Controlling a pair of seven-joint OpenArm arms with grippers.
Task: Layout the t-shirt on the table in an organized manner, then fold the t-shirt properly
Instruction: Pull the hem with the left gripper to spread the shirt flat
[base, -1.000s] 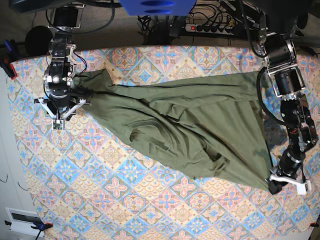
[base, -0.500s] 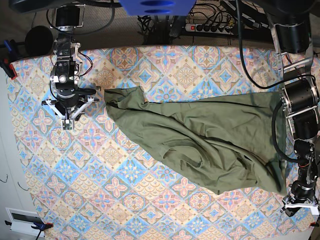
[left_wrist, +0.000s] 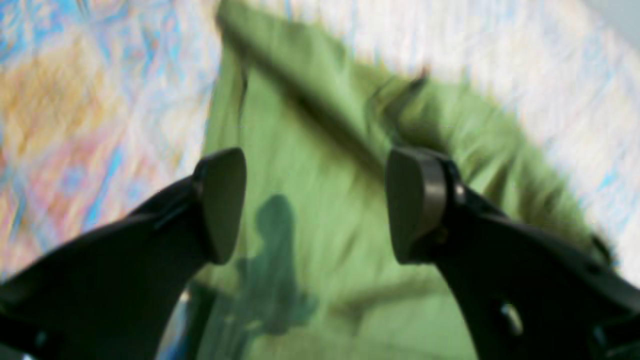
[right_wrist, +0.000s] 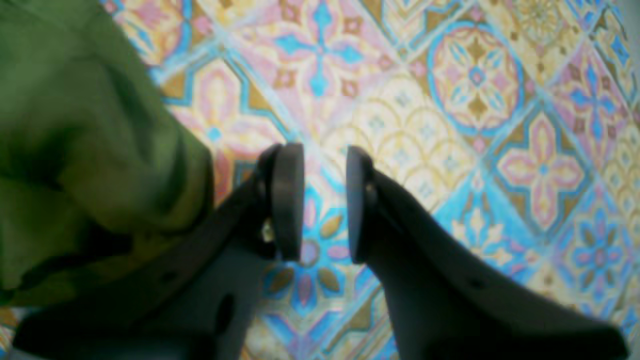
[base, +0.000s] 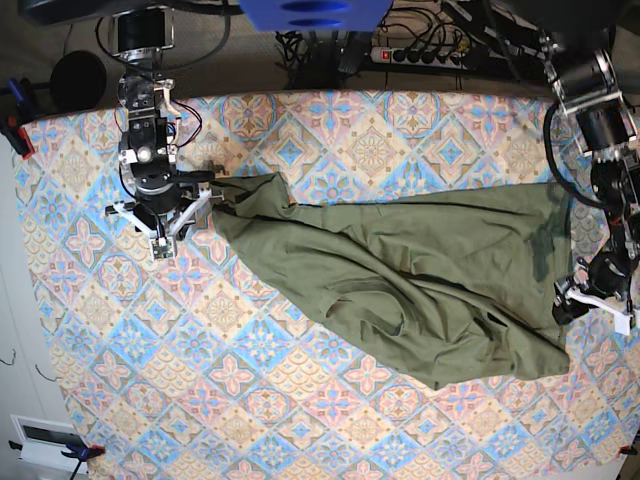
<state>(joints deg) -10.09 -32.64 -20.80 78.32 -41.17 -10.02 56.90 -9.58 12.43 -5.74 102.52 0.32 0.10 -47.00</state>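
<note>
Your t-shirt (base: 400, 285) runs crosswise between arms: left gripper (left_wrist: 315, 205) gapes empty over it, right gripper (right_wrist: 325, 202), jaws narrowly apart, sits empty beside its end.

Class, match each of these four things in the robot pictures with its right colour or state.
Things:
1. t-shirt
2. table
3. left gripper
4. right gripper

Descriptions:
A. narrow gap, over bare cloth
B. olive green, rumpled
C. wide open above the shirt
D. pastel tile pattern

Pairs: 1-B, 2-D, 3-C, 4-A
</note>
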